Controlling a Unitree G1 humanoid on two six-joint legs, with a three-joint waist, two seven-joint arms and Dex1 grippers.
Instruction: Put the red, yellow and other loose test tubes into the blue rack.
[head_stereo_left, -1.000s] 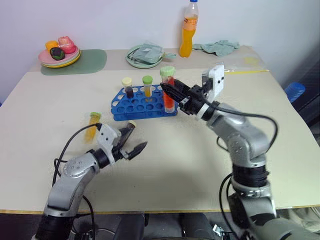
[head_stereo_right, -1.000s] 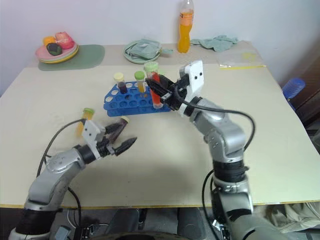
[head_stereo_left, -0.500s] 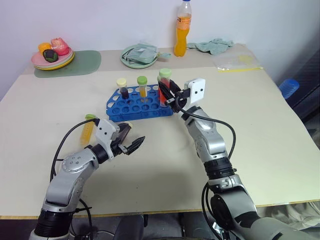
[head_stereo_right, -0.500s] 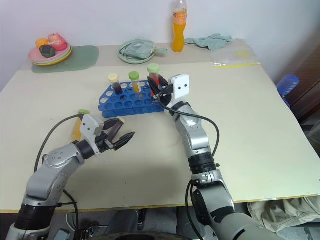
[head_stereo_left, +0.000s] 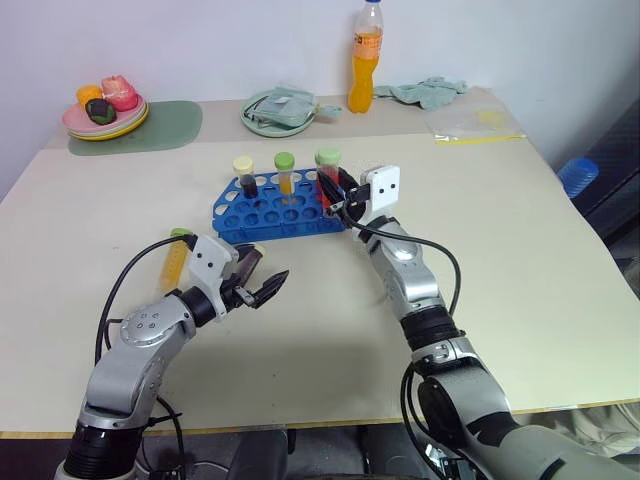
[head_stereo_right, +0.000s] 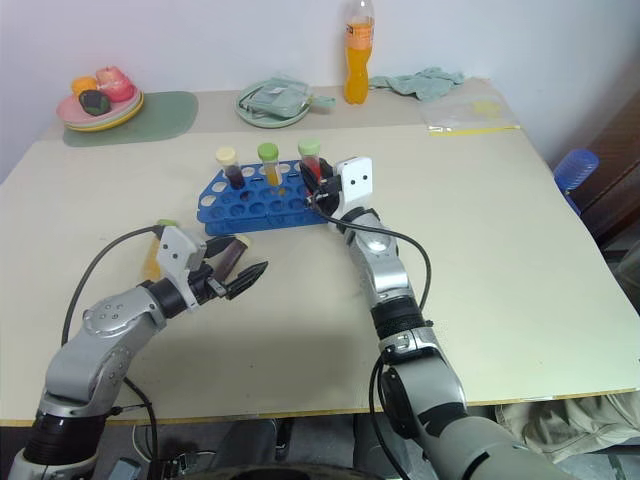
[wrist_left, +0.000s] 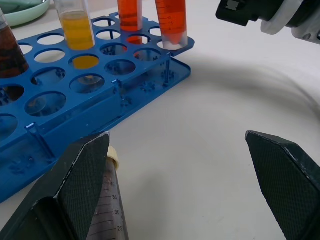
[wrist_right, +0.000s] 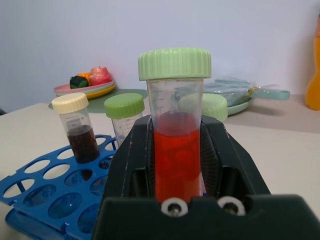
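The blue rack (head_stereo_left: 275, 208) stands mid-table. It holds a dark brown tube (head_stereo_left: 245, 176) and a yellow-orange tube (head_stereo_left: 286, 172). My right gripper (head_stereo_left: 337, 190) is shut on the red test tube (wrist_right: 176, 150), which is upright with its lower end at the corner hole (wrist_left: 175, 44) at the rack's right end. Another orange-red tube (wrist_left: 129, 17) stands beside it. My left gripper (head_stereo_left: 268, 272) hangs open low over the table in front of the rack. A loose dark tube (wrist_left: 106, 210) lies against one finger. A loose yellow tube (head_stereo_left: 176, 258) lies to the left of that arm.
Along the far edge are an orange drink bottle (head_stereo_left: 366, 60), a green plate (head_stereo_left: 258, 122) with a cloth, a pink plate (head_stereo_left: 105, 122) of fruit on a green mat (head_stereo_left: 165, 125), a rag (head_stereo_left: 430, 92) and a plastic bag (head_stereo_left: 475, 120). A blue ribbed object (head_stereo_left: 578, 175) sits off the table's right.
My right gripper has moved forward and down with the red tube, bringing it to the rack's right end. The left gripper has stayed where it was, still open. The camera has shifted.
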